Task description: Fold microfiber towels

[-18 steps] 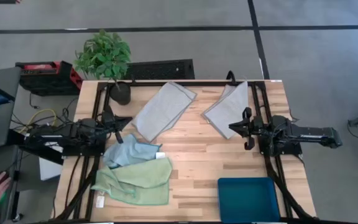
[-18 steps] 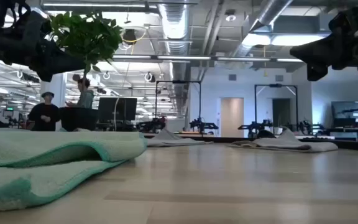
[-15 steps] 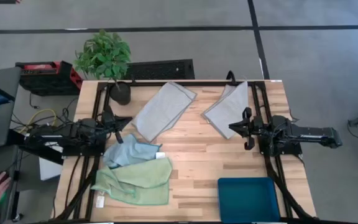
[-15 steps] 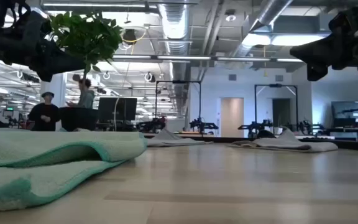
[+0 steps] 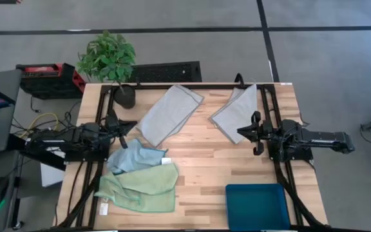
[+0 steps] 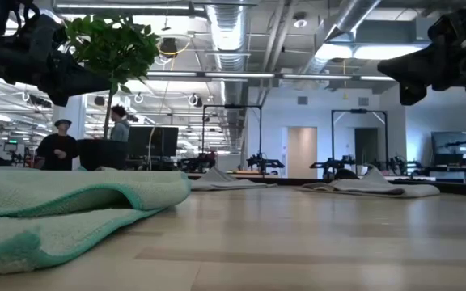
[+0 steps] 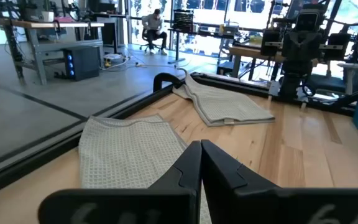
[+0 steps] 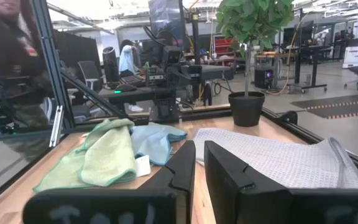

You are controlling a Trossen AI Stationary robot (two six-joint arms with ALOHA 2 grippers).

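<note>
Four towels lie on the wooden table. One light grey towel (image 5: pixel 168 114) lies flat at the far middle, and it also shows in the left wrist view (image 7: pixel 129 149). A second light grey towel (image 5: pixel 236 111) lies folded over at the far right. A light blue towel (image 5: pixel 136 156) lies crumpled at the near left, partly under a pale green towel (image 5: pixel 140 187), which is folded over loosely. My left gripper (image 5: pixel 131 125) is shut and empty above the table's left side, beside the blue towel. My right gripper (image 5: pixel 240 132) is slightly open and empty at the right, near the second grey towel.
A dark teal bin (image 5: pixel 256 206) stands at the near right corner. A potted plant (image 5: pixel 124 93) stands at the far left corner. Black rails (image 5: pixel 275 174) run along both sides of the table. Bare wood lies in the middle (image 5: pixel 205 161). People stand in the room beyond the table (image 6: pixel 120 121).
Both arms and all the towels have kept still. A person's hand on the floor side left of the table has drawn out of the high view.
</note>
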